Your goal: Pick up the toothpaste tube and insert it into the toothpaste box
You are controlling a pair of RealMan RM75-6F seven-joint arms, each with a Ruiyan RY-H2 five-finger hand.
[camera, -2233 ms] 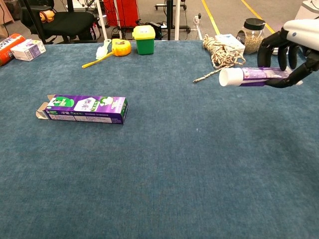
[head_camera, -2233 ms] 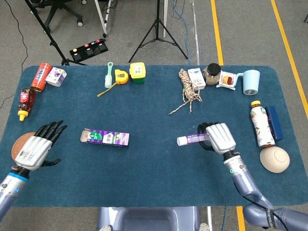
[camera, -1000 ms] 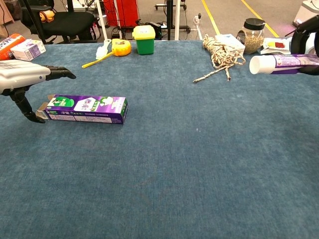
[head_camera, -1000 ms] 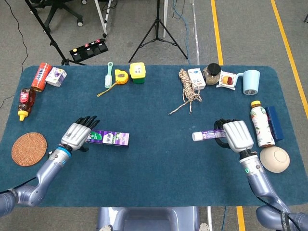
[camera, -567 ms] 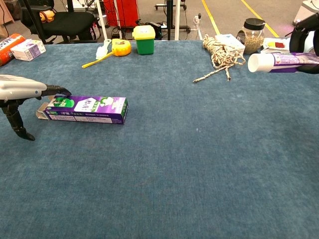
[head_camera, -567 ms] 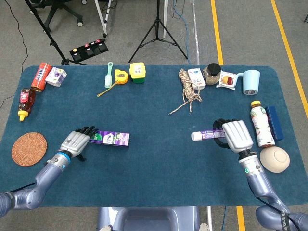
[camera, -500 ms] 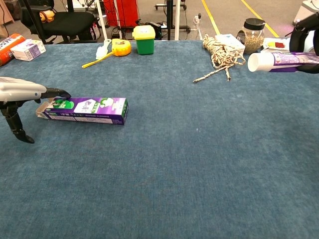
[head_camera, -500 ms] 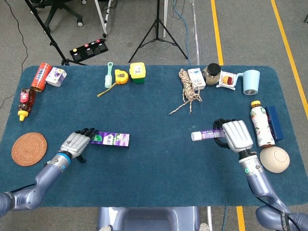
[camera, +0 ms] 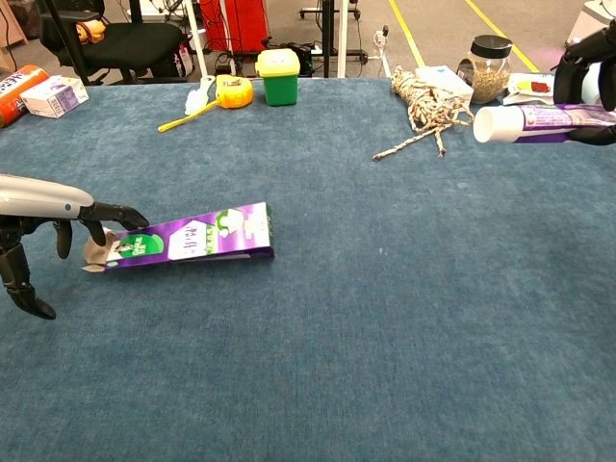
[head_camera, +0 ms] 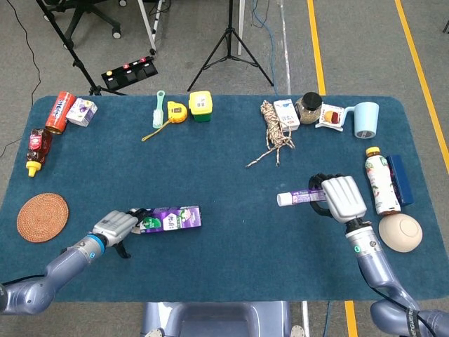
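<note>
Since half a second ago the toothpaste box (head_camera: 170, 218) has slid nearer to me and a little to the right, and it now lies slanted on the blue table (head_camera: 231, 246) with its right end turned farther away. At the far left a woven coaster (head_camera: 43, 217) sits well apart from the box, with a red bottle (head_camera: 38, 147) and a red can (head_camera: 60, 111) beyond it near the far left corner. My left hand (head_camera: 116, 227) is low at the near left, fingers spread, with dark fingertips (camera: 123, 216) resting on the open flap end of the box; in the chest view the thumb (camera: 21, 289) hangs apart below, so I press on the box rather than clasp it. Far across the table lie a yellow tape measure (head_camera: 177, 111) and a green-and-yellow container (head_camera: 200, 107), then a coil of rope (head_camera: 275, 132) toward the middle. To the right, my right hand (head_camera: 341, 197) holds the toothpaste tube (head_camera: 300, 198) off the table, fingers curled around its tail, the white cap (camera: 498, 124) pointing left toward the box. Just right of that hand stand a drink bottle (head_camera: 381, 182) and a beige bowl (head_camera: 400, 233).
</note>
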